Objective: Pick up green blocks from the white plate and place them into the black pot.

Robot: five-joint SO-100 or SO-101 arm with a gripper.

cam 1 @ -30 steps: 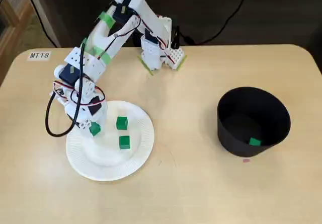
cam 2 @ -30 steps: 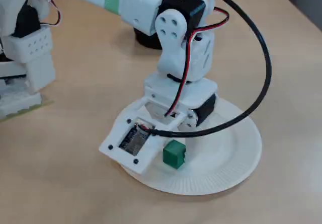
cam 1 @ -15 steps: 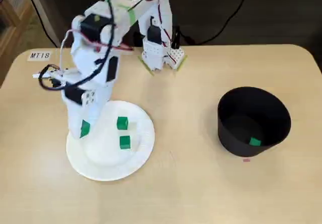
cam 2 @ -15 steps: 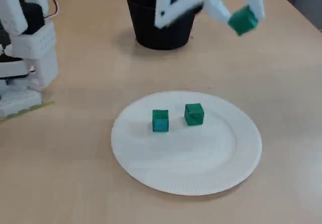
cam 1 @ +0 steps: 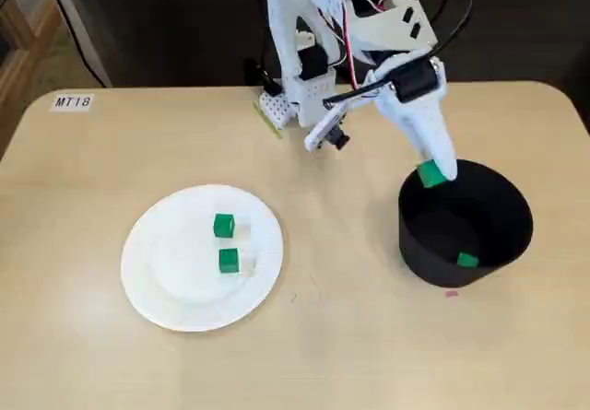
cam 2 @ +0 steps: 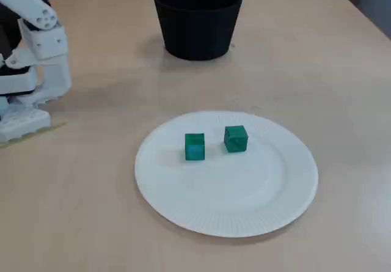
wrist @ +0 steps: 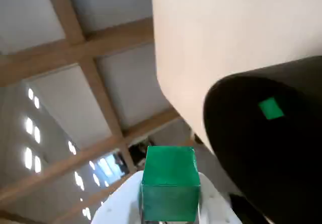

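The pale wooden table carries everything. The white SO-100 arm, its base at the table's far edge in a fixed view, reaches down and to the right over the pot.

The white paper plate lies on the left of that view, well apart from the black pot on the right. The other fixed view looks across the plate toward the pot behind it.

The gripper hangs just over the pot's far-left rim, its claw closed on the held green block. The wrist view shows this block clamped between the white fingers, with the pot's dark mouth to the right.

Two cubes sit near the plate's middle, close together but apart: the upper green block and the lower green block, side by side in the other fixed view. A fourth, the potted green block, lies on the pot's floor, also seen from the wrist.

A small "MT18" label sits at the table's far-left corner.
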